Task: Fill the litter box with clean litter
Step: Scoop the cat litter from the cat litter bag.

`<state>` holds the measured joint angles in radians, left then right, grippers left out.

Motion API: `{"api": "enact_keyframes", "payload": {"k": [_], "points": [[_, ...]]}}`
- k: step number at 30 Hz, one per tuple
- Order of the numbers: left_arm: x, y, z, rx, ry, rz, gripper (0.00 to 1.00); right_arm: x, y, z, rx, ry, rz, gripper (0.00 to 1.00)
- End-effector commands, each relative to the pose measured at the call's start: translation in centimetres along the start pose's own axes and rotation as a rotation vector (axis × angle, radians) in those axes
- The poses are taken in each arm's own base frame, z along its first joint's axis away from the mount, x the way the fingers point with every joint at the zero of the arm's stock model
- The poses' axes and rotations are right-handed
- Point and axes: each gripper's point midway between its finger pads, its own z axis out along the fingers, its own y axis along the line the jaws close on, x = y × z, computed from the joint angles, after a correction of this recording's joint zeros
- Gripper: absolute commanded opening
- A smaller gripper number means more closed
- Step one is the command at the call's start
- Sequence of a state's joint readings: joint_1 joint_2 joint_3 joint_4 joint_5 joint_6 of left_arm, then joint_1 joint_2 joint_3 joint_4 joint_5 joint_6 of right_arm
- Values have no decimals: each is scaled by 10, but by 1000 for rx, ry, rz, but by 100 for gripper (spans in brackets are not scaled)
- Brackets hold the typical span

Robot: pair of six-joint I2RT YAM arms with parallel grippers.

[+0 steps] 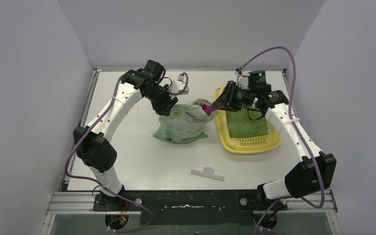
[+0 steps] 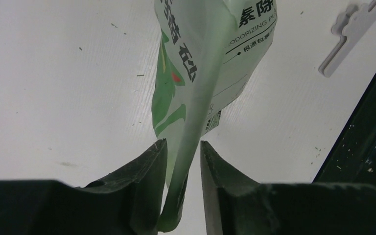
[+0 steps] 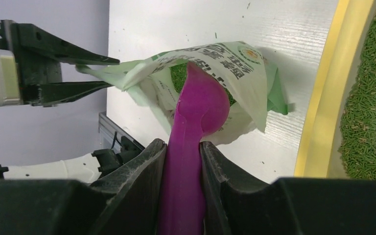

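Note:
The yellow litter box [image 1: 247, 145] sits at the right of the table, its rim [image 3: 323, 122] also in the right wrist view. Green clean litter [image 1: 246, 122] covers its floor [image 3: 372, 98]. A light-green printed bag [image 1: 181, 125] lies to its left, mouth raised. My right gripper [image 3: 183, 143] is shut on the handle of a magenta scoop [image 3: 200, 107], whose bowl is inside the bag mouth [image 3: 225, 58]. My left gripper [image 2: 183, 142] straddles the bag's top edge [image 2: 196, 73]. One finger touches it; a narrow gap shows at the other.
A white plastic clip [image 1: 207, 173] lies on the table near the front edge, also visible in the left wrist view [image 2: 345, 34]. Grey walls enclose the table on three sides. The dark front rail [image 2: 367, 137] runs along the near edge.

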<state>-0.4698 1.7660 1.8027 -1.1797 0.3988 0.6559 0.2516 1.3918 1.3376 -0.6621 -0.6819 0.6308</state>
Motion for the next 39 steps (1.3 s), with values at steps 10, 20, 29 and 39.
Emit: {"api": "enact_keyframes", "payload": {"k": [10, 20, 29, 39], "points": [[-8, -31, -9, 82, -42, 53, 0, 24, 5, 31, 89, 82, -102, 0], [-23, -49, -18, -21, -212, 224, 0, 41, 14, 47, 31, 143, -129, 0], [-17, -44, -27, -165, -366, 245, 0, 55, -25, 93, 152, 233, -78, 0], [13, -19, -21, -272, -321, -73, 64, 65, -21, 93, 165, 269, -109, 0]]}}
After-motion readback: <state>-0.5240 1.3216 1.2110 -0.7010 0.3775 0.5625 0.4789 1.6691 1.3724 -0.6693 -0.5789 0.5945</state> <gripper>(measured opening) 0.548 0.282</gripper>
